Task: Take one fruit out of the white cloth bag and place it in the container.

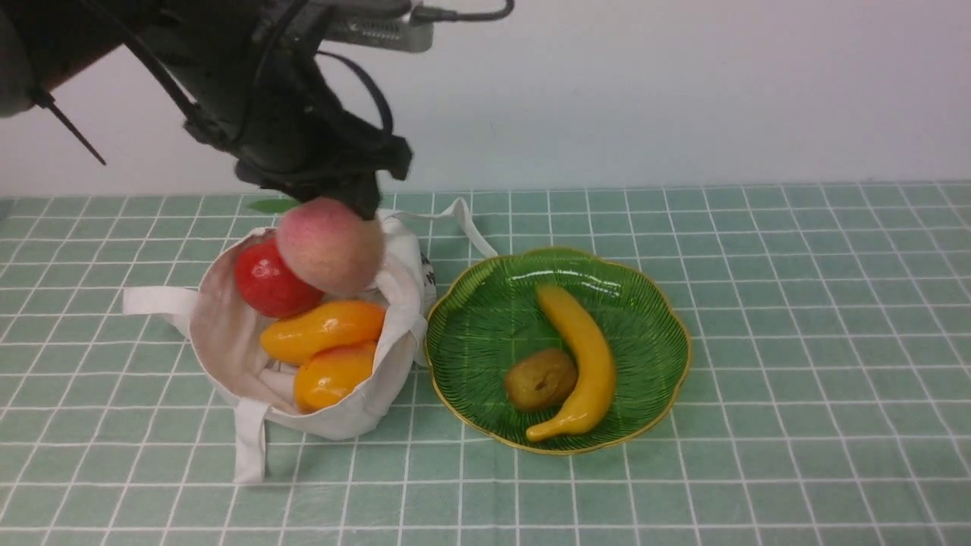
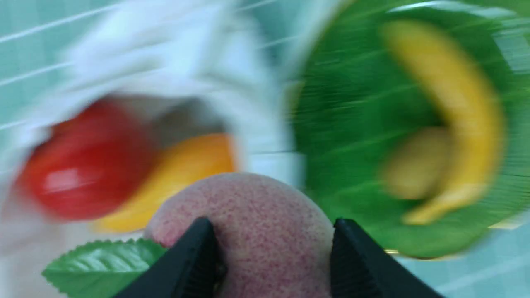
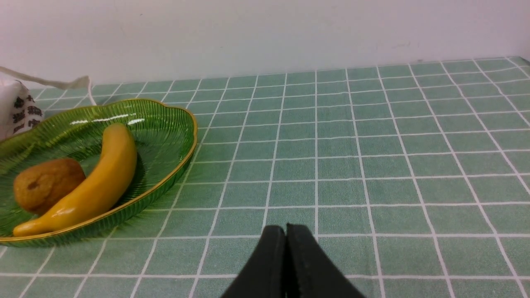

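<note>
DONE: peach [image 1: 330, 246] clamped in left gripper [image 1: 341, 193], just beneath it, up out of white cloth bag [image 1: 220, 318] below | TO DO: carry to green glass dish [image 1: 485, 318], down to gripper's right, release | right gripper [image 3: 285, 231] jaws together
</note>
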### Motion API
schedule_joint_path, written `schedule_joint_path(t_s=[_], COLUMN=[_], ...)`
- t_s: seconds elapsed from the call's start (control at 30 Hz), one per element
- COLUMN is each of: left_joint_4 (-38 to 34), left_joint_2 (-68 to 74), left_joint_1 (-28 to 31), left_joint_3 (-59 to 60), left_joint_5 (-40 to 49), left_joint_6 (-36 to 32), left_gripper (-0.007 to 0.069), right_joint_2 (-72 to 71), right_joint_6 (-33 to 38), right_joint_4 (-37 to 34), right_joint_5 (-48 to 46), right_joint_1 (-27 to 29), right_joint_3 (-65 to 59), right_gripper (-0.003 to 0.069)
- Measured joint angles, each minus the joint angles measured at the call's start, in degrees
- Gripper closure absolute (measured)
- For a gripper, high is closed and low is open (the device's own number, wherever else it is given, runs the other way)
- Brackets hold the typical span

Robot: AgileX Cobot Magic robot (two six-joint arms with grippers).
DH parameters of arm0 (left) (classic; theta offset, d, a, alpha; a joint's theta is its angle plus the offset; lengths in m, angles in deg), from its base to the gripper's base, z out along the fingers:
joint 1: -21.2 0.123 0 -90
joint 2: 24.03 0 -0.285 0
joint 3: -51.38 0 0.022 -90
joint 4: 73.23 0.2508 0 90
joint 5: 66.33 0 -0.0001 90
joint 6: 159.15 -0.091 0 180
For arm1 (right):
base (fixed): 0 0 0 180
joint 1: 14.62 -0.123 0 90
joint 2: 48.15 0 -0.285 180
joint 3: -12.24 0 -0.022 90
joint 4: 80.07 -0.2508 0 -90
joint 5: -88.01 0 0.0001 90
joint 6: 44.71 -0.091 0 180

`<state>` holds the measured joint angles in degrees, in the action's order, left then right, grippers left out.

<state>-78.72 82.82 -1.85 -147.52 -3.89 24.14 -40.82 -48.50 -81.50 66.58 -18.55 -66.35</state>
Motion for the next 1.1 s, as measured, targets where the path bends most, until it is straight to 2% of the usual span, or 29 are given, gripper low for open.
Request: schedule_joint_path(t_s=[0.1,0.27,0.43,0.53,0.6,0.73,0.83,1.03,1.1], left_joint_4=[-4.38,-4.58,-3.86,-3.62,-3.22,-2.98,-2.98,-2.98,-2.72], left_joint_2=[2.06,7.94,13.59,15.59,17.6,19.02,19.27,17.59,14.94], left_joint_1=[-3.92,-9.12,-11.41,-11.52,-11.47,-11.47,-11.47,-11.47,-11.47], left_joint_3=[0.01,0.01,0.01,0.01,0.01,0.01,0.01,-1.47,-4.27], left_joint_5=[-5.4,-13.96,-19.9,-22.16,-24.16,-25.07,-25.02,-22.07,-17.41], left_joint_6=[-0.09,-0.04,0.1,0.1,0.1,0.1,0.11,0.34,0.34], left_gripper=[0.0305,0.0305,0.0303,0.0269,0.0153,-0.0004,-0.0055,-0.0049,0.0023], right_joint_2=[0.0,0.0,0.0,0.0,0.0,0.0,0.0,0.0,0.0], right_joint_6=[0.0,0.0,0.0,0.0,0.0,0.0,0.0,0.0,0.0], right_joint_4=[0.0,0.0,0.0,0.0,0.0,0.0,0.0,0.0,0.0], right_joint_5=[0.0,0.0,0.0,0.0,0.0,0.0,0.0,0.0,0.0], right_joint_1=[0.0,0.0,0.0,0.0,0.0,0.0,0.0,0.0,0.0], right_joint_3=[0.0,0.0,0.0,0.0,0.0,0.0,0.0,0.0,0.0], right_gripper=[0.0671,0.0671,0.0671,0.0671,0.0671,0.0671,0.0671,0.0671,0.0671])
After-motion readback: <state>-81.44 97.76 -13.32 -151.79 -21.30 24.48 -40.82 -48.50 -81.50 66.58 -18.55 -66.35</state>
